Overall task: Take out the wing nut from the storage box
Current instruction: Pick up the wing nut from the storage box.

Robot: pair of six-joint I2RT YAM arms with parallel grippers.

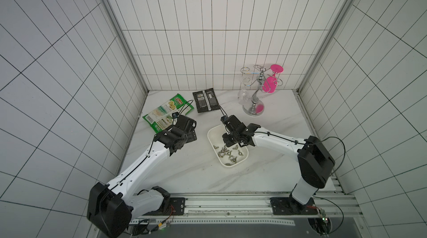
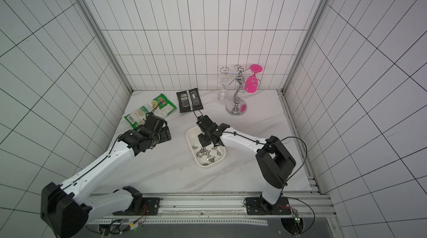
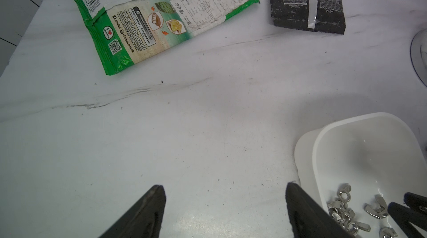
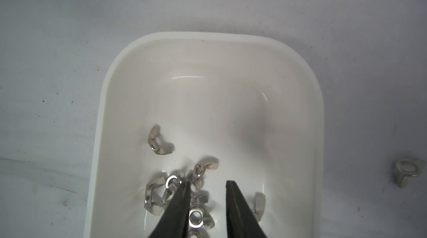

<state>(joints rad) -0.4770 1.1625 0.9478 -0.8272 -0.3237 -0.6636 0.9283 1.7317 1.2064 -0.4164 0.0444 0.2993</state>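
Note:
The white storage box (image 1: 215,137) (image 2: 191,137) (image 4: 208,75) lies mid-table, with several silver wing nuts (image 1: 227,154) (image 2: 206,154) (image 3: 344,209) heaped at its near end. My right gripper (image 1: 227,143) (image 2: 203,143) (image 4: 206,183) points down into the box, open by a narrow gap. Nothing is between its fingers yet; the wing nuts lie below them on the box floor. A single wing nut (image 4: 406,174) lies on the table outside the box. My left gripper (image 1: 193,134) (image 3: 225,189) hovers wide open over bare table beside the box, holding nothing.
A green snack packet (image 1: 165,114) (image 3: 161,17) and a black packet (image 1: 205,100) (image 3: 307,1) lie at the back left. A chrome glass rack (image 1: 255,100) stands at the back right, with a pink glass (image 1: 270,84) and a clear glass (image 1: 243,91) hanging from it.

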